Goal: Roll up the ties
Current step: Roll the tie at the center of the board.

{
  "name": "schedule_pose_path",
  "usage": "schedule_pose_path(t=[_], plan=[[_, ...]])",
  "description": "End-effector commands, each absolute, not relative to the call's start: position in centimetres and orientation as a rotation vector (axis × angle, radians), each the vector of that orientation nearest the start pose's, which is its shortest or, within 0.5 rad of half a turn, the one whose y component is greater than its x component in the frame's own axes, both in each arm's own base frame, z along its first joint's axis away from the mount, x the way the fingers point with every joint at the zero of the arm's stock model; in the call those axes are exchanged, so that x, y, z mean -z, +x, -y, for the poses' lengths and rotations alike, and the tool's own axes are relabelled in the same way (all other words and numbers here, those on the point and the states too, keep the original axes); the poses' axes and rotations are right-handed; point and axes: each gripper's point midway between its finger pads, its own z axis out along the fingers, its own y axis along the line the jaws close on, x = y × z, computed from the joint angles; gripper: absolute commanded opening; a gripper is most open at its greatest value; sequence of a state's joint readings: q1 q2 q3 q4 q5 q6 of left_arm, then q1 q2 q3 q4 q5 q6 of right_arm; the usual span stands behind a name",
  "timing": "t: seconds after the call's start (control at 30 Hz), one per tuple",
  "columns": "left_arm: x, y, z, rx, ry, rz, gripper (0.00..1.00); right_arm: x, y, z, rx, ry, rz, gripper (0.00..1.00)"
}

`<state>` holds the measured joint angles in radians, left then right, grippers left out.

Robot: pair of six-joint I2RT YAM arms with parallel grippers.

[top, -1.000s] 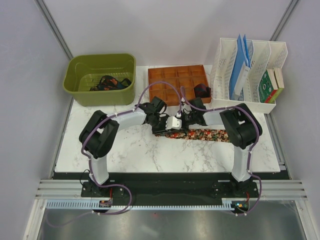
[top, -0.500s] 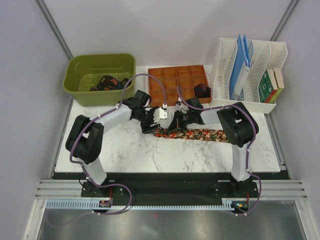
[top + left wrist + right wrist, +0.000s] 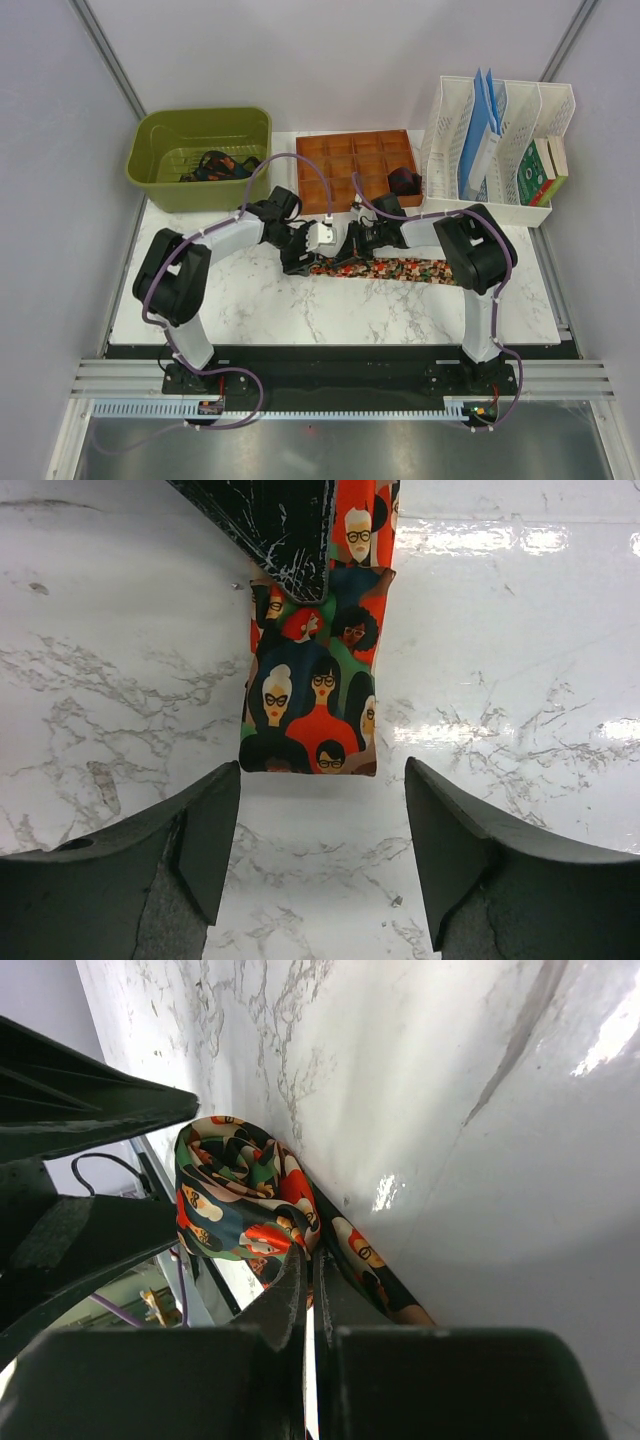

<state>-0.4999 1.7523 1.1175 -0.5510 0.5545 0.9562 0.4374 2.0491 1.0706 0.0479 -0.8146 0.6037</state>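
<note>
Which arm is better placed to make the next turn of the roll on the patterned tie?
The left, probably. The right gripper is shut on the tie at its coil, so it likely only needs to hold. The left gripper is open above the coiled end, gripping nothing.

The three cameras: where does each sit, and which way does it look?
Top external: fixed above and behind the arms, looking down on the marble table; both arms show, left gripper and right gripper meeting at the patterned tie.
Left wrist: on the left arm, looking straight down at the tie's end; its open fingers frame the bottom.
Right wrist: on the right arm, looking low along the table at the tie's curled end; its fingers pinch it.
Shared: all three see that tie.
</note>
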Motion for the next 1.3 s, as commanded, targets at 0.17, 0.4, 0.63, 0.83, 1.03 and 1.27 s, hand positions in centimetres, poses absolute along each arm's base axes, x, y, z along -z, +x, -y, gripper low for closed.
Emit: schedule_pose_path(t=[0.17, 0.4, 0.63, 0.83, 1.03, 1.27], plan=[[-4.3, 29.4, 25.0, 0.674, 1.820, -1.819, 0.62, 2.6, 30.7, -28.7, -1.190, -0.158, -2.738, 0.00], [-6.9, 30.0, 26.6, 0.674, 1.791, -1.767, 0.51, 2.4, 30.7, -29.0, -1.192, -0.164, -2.735, 0.00], [-7.3, 28.9, 28.4, 0.700, 1.836, -1.721, 0.45, 2.2, 31.0, -29.2, -1.200, -0.157, -2.730, 0.00], [-5.9, 28.5, 30.3, 0.728, 1.853, -1.760, 0.43, 2.0, 30.8, -29.3, -1.227, -0.138, -2.729, 0.00], [-3.2, 28.4, 30.7, 0.695, 1.895, -1.823, 0.44, 1.5, 31.0, -29.9, -1.282, -0.107, -2.707, 0.00], [-1.1, 27.7, 30.6, 0.613, 1.969, -1.869, 0.45, 0.4, 31.2, -30.4, -1.342, -0.092, -2.678, 0.00]])
